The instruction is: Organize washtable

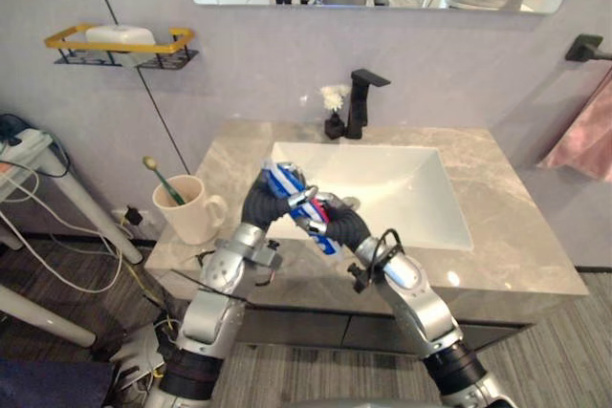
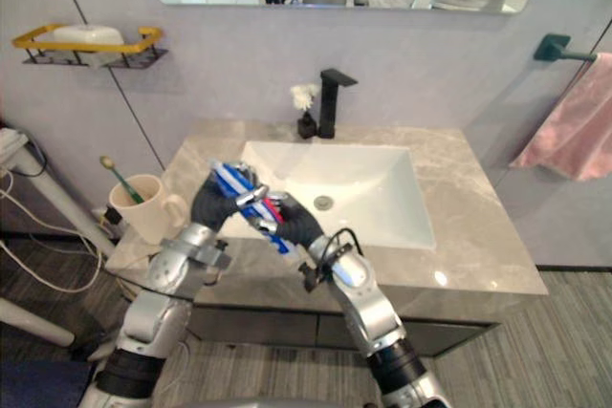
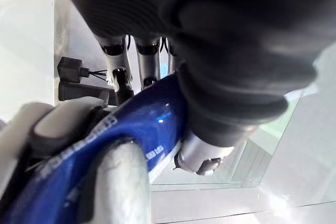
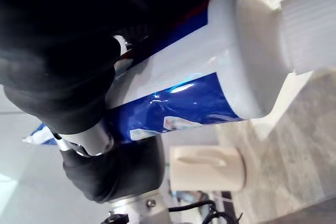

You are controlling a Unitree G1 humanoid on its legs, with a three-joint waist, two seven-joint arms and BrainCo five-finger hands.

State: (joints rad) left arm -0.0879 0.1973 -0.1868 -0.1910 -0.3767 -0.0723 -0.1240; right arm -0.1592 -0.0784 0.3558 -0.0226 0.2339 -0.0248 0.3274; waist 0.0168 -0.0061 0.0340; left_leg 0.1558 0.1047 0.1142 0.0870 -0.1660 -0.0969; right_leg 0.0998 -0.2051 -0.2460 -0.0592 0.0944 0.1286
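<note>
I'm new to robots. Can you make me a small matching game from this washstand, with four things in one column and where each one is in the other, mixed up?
Things:
1. toothpaste tube
2. toothbrush
3. soap
4. towel

Places:
A. on the wall shelf
B. hanging on the wall at the right
C. held by the left hand and the right hand
D. standing in the mug

Pairs: 1-C, 2-D, 3-A, 4-B.

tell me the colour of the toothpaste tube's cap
White cap on the toothpaste tube, clearest in the right wrist view.
</note>
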